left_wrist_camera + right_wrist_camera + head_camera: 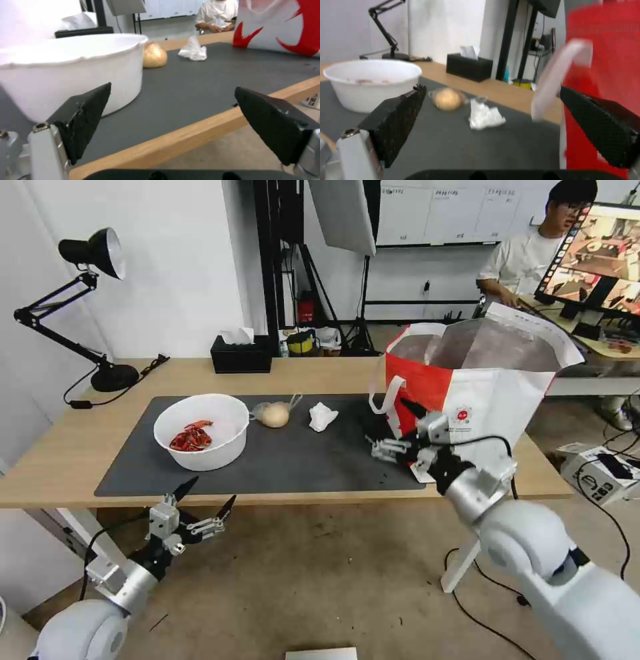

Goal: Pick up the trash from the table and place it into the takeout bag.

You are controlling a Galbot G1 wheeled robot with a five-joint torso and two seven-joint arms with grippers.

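**Three Pieces of Trash Lie on the Mat While Both Grippers Stand Empty**

On the dark grey mat [320,460] that covers the middle of the light-wood table [60,447], three pieces of trash sit in a loose row: a white round bowl [201,431] with red shells in its bottom, a clear bag around a beige lump [274,414] just beside the bowl's rim, and a crumpled white tissue [323,417] a little farther toward the robot's right. No clear hinged tray can be made out on the mat.

At the table's right end stands the red-and-white takeout bag [467,380], upright, its mouth gaping so the silver lining shows and one white strap handle drooping down its near side. Standing open like this, it seems ready to take things dropped in from above.

Beside the bag's near corner, well above the mat, hangs the right gripper [399,428], jaws spread wide and holding nothing; its wrist view looks across the mat toward the tissue, the bagged lump and the bowl, which suggests it is lined up to reach for one of them.

Below the table's front edge, in front of the bowl, the left gripper [207,500] waits with its jaws wide apart and empty, out of the other arm's way.

A black tissue box [241,355] and a black desk lamp [87,300] stand along the table's far side, apart from the trash.
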